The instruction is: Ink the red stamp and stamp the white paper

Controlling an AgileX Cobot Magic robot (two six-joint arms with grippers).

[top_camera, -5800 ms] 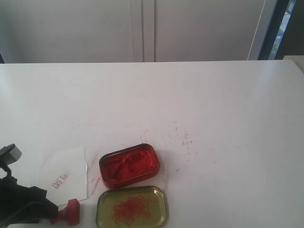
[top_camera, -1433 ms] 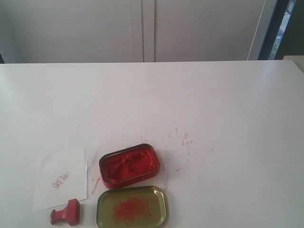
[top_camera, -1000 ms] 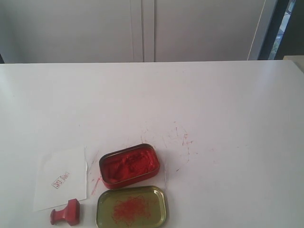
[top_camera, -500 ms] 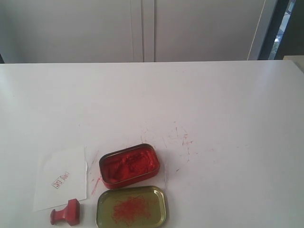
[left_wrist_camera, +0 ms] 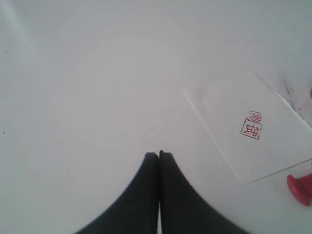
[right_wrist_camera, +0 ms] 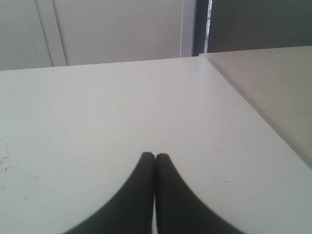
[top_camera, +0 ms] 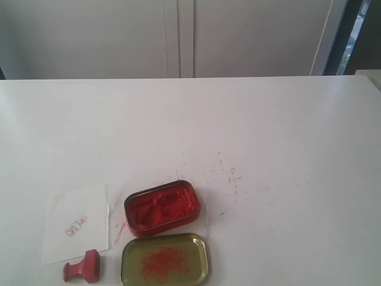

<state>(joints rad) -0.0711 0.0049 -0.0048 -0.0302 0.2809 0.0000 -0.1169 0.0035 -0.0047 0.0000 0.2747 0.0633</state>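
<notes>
Along the near edge, toward the left corner, I am seeing the red stamp (top_camera: 82, 271) lying on its side, with the gold tray (top_camera: 165, 259) near it. Just behind, the white paper (top_camera: 77, 223) is lying flat, bearing a red imprint, beside the ink tin (top_camera: 162, 208). My left gripper (left_wrist_camera: 158, 155) and right gripper (right_wrist_camera: 155, 156) are hanging pinched together, holding nothing, over the table (top_camera: 286, 119), whose bare white surface is stretching to the right and far edges.

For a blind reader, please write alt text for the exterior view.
A white paper bearing a red imprint lies on a white table, the red stamp beside it. Right of them sit a tin of red ink and a red-smeared gold tray.
</notes>
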